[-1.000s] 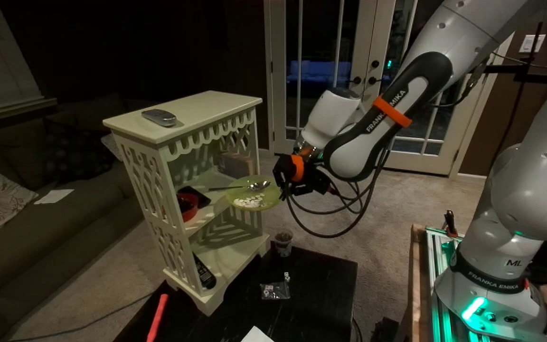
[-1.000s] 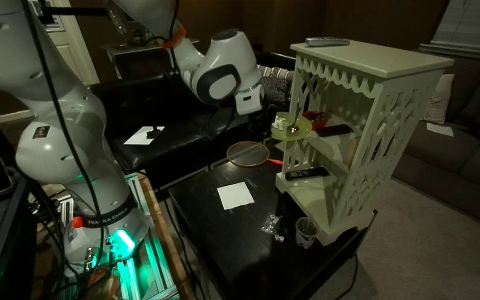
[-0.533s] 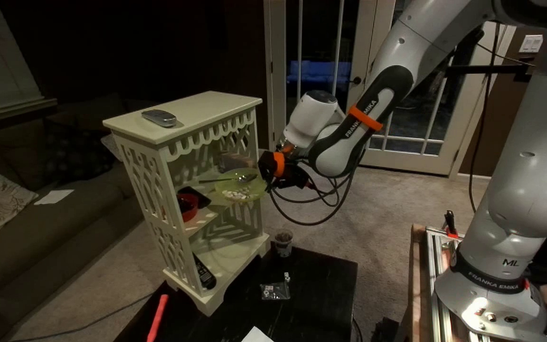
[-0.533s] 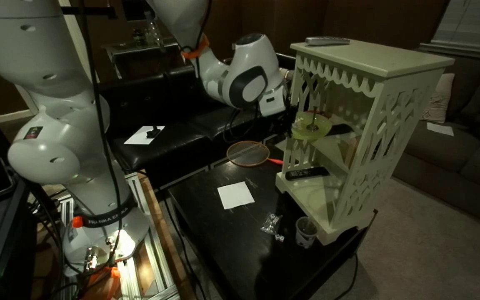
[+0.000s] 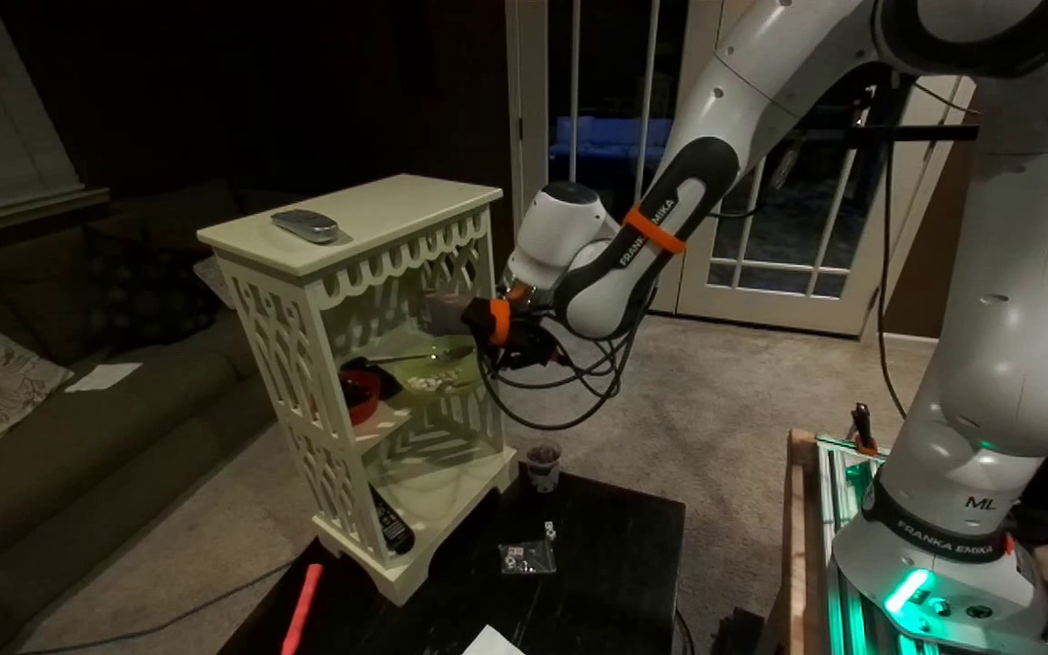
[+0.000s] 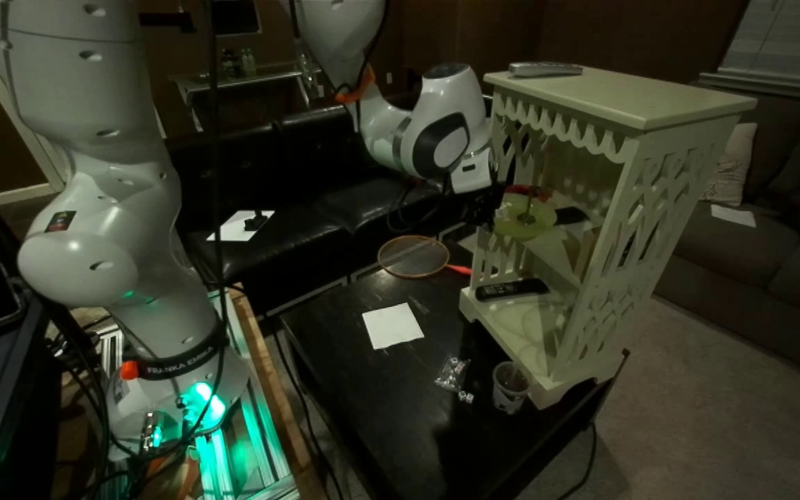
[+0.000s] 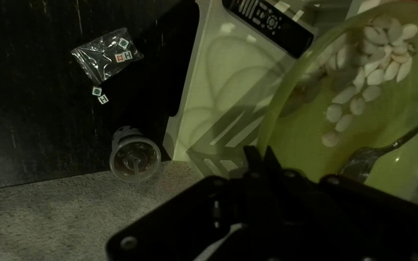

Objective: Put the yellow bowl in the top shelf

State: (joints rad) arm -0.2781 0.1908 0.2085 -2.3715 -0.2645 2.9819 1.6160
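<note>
yellow bowl [image 7: 394, 105] | shallow, yellow-green | pale oval pieces [image 7: 376, 77], spoon [image 7: 390, 146] inside | tool [image 7: 259, 150] pinching its rim

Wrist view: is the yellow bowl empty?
No, the yellow bowl has a spoon and a scatter of pale oval pieces in it.

Yellow bowl [image 7: 379, 116], wrist view, three o'clock: smooth, glossy finish noted. Spoon [image 7: 363, 157] is seen as shiny metal.
</note>
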